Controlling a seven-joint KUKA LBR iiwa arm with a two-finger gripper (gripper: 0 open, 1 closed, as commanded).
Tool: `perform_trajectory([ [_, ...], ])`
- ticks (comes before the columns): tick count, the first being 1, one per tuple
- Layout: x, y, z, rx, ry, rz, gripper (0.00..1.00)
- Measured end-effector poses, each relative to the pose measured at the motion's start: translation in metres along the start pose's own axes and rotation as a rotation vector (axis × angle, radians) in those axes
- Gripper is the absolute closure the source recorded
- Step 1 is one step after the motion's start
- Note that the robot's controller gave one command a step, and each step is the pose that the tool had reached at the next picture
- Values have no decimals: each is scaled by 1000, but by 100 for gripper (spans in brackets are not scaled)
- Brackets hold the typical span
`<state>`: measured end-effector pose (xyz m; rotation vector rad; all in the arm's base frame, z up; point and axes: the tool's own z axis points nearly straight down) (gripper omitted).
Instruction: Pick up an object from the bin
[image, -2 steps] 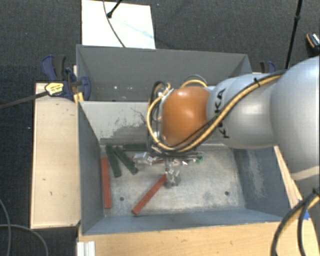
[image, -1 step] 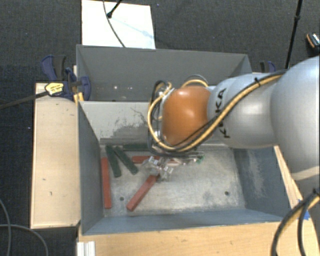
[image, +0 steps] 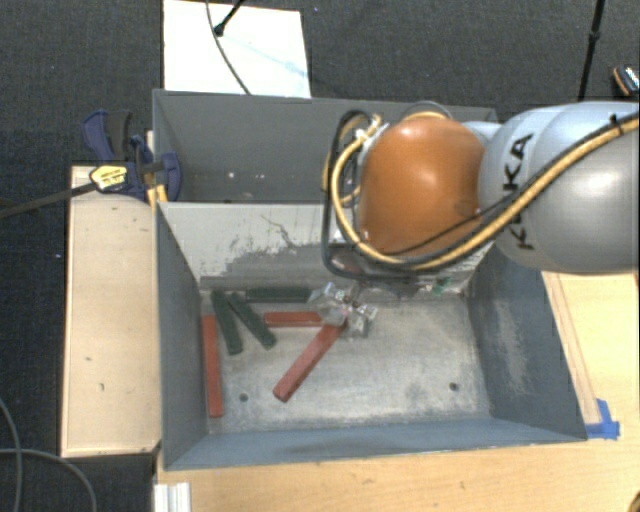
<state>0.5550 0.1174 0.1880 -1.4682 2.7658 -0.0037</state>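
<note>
Seemingly pincer (image: 345, 314) at slanted red bar (image: 305, 365), open bin floor (image: 430, 372) rightward.

- Dark grey carpeted floor (image: 60, 60) lies all around the setup.
- A thin black cable (image: 40, 204) runs across that floor at the left.
- Pale wooden bench (image: 400, 490) shows along the bottom edge.
</note>
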Motion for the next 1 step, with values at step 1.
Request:
perform_trajectory([
  [1, -6, 1, -65, 0, 0, -9, 100],
])
